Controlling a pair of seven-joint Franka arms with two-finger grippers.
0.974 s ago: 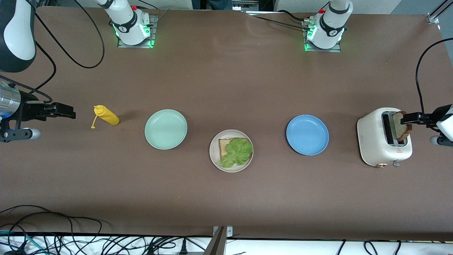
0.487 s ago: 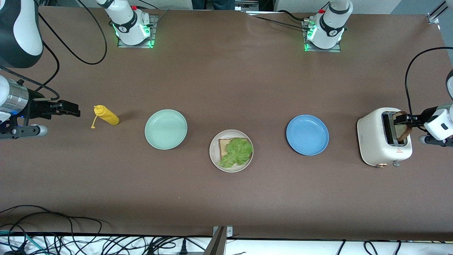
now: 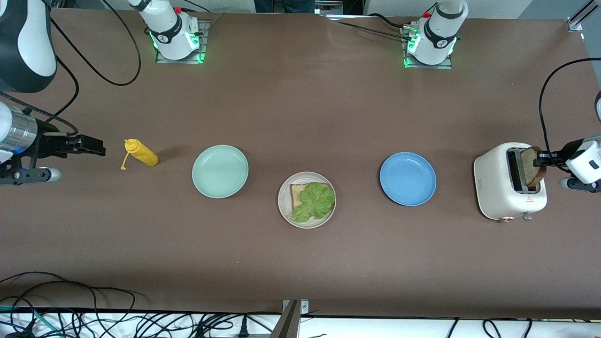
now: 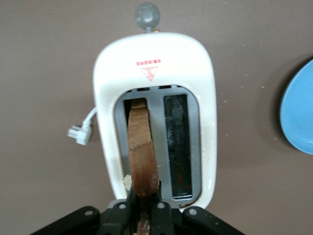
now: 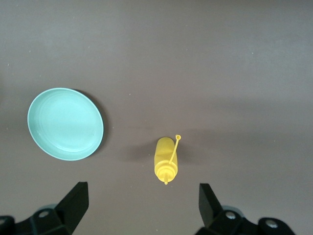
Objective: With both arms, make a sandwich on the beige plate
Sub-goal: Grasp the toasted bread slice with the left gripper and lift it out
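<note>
Left gripper (image 3: 541, 158) is at the left arm's end of the desk (image 3: 300, 263), over the white toaster (image 3: 497, 188), fingers (image 4: 157, 211) pressed together on the upper edge of a brown bread slice (image 3: 533, 170) that stands upright in one toaster slot; the other slot shows dark in the left wrist view, can't tell what's in it. Toaster's lever knob (image 4: 147, 14) sticks out at one end, and its white plug (image 4: 79, 133) lies on the desk just beside it. Right gripper (image 3: 96, 146) hangs over the right arm's end of the desk w/ fingers (image 5: 74, 198) spread wide, nothing between them, near a yellow squeeze bottle (image 3: 141, 152) standing upright, cap off and dangling by its strap. Beige plate (image 3: 283, 206) sits mid-desk, nearer the front camera than the other two plates; on it one bread slice (image 3: 296, 193) lies flat w/ a ruffled green lettuce leaf (image 3: 315, 202) on top, covering most of it; no top slice on yet. Mint-green plate (image 3: 219, 171) sits btwn the bottle and the beige plate; blue plate (image 3: 407, 178) btwn the beige plate and the toaster.
</note>
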